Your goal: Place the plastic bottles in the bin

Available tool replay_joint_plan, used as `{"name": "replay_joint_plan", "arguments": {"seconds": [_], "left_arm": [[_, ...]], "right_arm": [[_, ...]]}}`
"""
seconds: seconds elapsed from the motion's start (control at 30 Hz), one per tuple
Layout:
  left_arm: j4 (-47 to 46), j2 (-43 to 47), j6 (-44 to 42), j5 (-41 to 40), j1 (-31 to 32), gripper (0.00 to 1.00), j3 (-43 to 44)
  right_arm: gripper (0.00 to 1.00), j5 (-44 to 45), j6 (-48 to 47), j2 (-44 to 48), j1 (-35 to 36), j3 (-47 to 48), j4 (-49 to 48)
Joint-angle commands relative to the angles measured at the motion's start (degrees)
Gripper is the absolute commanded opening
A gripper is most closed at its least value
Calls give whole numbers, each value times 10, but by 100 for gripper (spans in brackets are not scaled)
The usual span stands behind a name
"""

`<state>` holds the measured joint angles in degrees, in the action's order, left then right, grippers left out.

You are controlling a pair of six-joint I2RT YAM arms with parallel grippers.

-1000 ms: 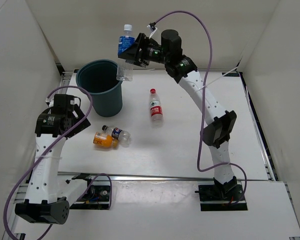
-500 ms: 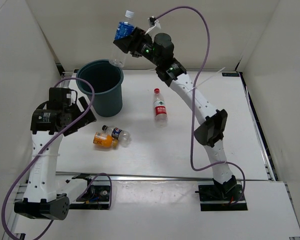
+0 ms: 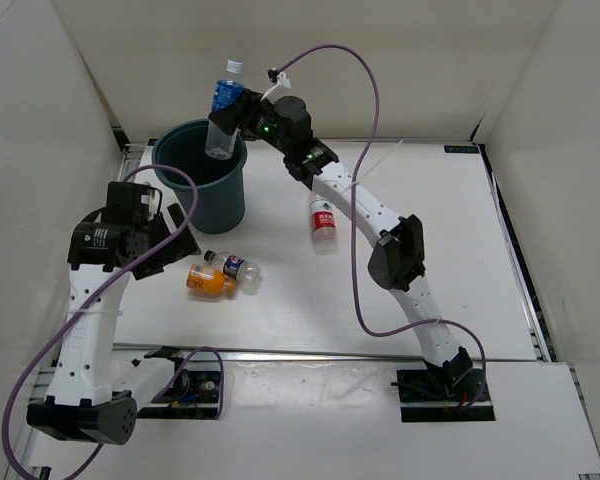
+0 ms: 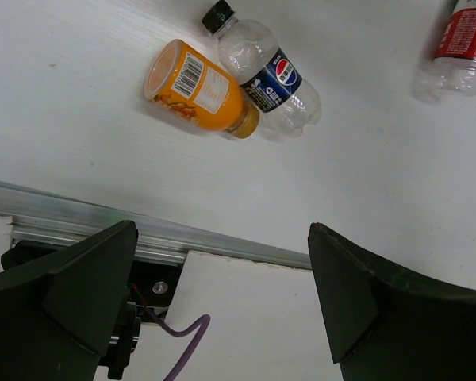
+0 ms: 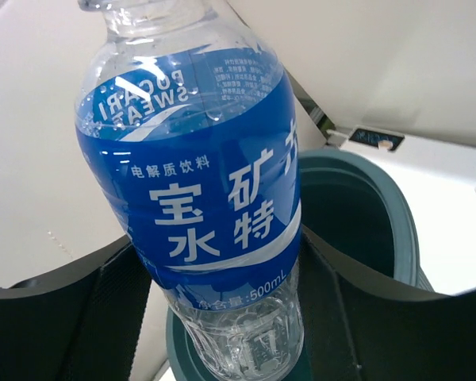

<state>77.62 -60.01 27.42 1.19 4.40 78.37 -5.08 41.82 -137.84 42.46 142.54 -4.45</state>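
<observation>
1. Presently the right claw (image 5: 222,317) pinches the blue-label bottle (image 5: 202,198) low on its body, one finger on either side, cap end up. Held this way, the base is free to go down first.
2. Just beyond the fingers, the bottle's base hangs over the open mouth of the bin (image 5: 397,230), apart from the rim. I judge the carry nearly done, since spreading the fingers should let the bottle fall inside.
3. The right wrist view shows the printed label and the bin's dark interior directly under the base. The overhead view adds what that one lacks: the right claw (image 3: 232,118) and the blue-label bottle (image 3: 221,112) sit towards the far side of the bin (image 3: 216,205).
4. The left claw (image 4: 222,278) is spread wide and holds nothing. From overhead, the left claw (image 3: 165,235) hovers beside the bin's near wall, probably set there for the next pick.
5. Under it, the left wrist view shows the orange bottle (image 4: 198,91) and the dark-label bottle (image 4: 270,75) lying on their sides and touching. The red-label bottle (image 4: 460,40) is cut off at the corner.
6. Only the overhead view gives the full layout on the bench (image 3: 460,250). The orange bottle (image 3: 208,281) and dark-label bottle (image 3: 235,268) lie near the bin, and the red-label bottle (image 3: 322,220) lies apart, partly under the right arm.
</observation>
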Motion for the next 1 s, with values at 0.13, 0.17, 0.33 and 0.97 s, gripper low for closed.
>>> {"name": "replay_joint_plan", "arguments": {"seconds": [0.13,0.17,0.33,0.97], "left_arm": [[40,-9,-6,0,4,100,25],[40,-9,-6,0,4,100,32],[40,-15,1,-25,4,100,66],[-69,-10,40,-19,4,100,-5]], "right_arm": [[99,17,-34,30,-1,27,-44],[99,24,-44,49,-1,27,-16],[99,70,-76,136,-14,-4,61],[100,30,-50,207,-184,-192,439]]}}
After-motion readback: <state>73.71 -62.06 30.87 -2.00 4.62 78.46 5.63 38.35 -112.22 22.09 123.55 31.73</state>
